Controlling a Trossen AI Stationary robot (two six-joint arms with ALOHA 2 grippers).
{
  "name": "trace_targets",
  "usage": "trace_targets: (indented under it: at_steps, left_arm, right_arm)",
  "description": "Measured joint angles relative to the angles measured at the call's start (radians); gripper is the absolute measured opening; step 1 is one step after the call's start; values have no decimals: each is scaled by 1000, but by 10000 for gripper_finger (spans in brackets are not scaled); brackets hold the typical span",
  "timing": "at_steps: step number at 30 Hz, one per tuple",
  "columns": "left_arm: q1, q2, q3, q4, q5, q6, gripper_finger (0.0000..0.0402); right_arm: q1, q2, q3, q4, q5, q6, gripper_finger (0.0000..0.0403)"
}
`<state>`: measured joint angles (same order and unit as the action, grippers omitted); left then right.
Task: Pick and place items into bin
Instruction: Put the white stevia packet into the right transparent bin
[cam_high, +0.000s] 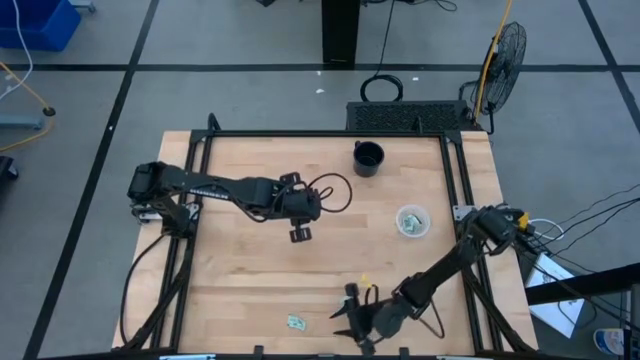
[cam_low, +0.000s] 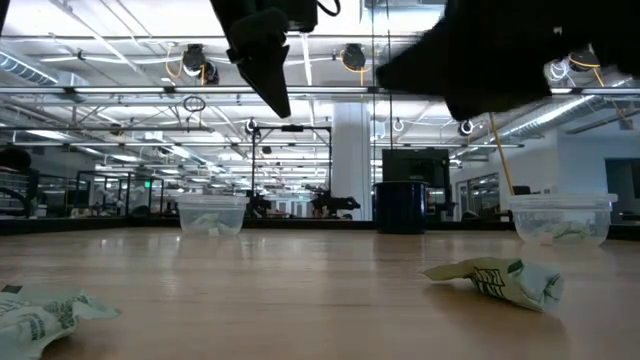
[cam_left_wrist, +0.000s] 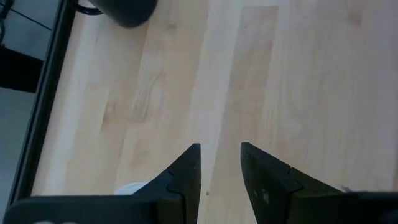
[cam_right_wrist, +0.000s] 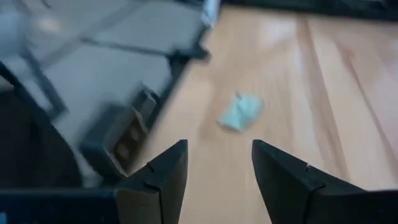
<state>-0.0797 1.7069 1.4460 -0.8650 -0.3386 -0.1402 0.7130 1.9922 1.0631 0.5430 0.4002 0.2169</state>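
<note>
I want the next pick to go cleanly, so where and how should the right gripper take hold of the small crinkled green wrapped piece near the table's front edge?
Probably from straight above, closing across the middle of the small crinkled pale green wrapped piece. It lies flat and alone on the wooden table, and the open right gripper already faces it.

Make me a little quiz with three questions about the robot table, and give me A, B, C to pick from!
1. Where is the dark cup?
A. Far side of the table
B. Inside the clear bin
C. Under the left gripper

2. What colour is the wrapped piece near the table's front edge?
A. Red
B. Pale green
C. Black

3. How are the right gripper's fingers?
A. Spread open, empty
C. Clamped on the cup
B. Holding a piece

Answers: 1 A, the high view shows it by the far edge. 2 B, it shows pale green on the wood. 3 A, the right wrist view shows a bare gap, the piece lying ahead.
</note>
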Motion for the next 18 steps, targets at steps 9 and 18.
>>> trace_targets:
  at_steps: [9,18]
  left_arm:
    - [-31,0,0,-7,0,6,120]
    - [-33,0,0,-6,-1,6,120]
  right_arm:
    - [27,-6,7,-257,177,246,173]
    - [42,-5,7,-364,174,344,173]
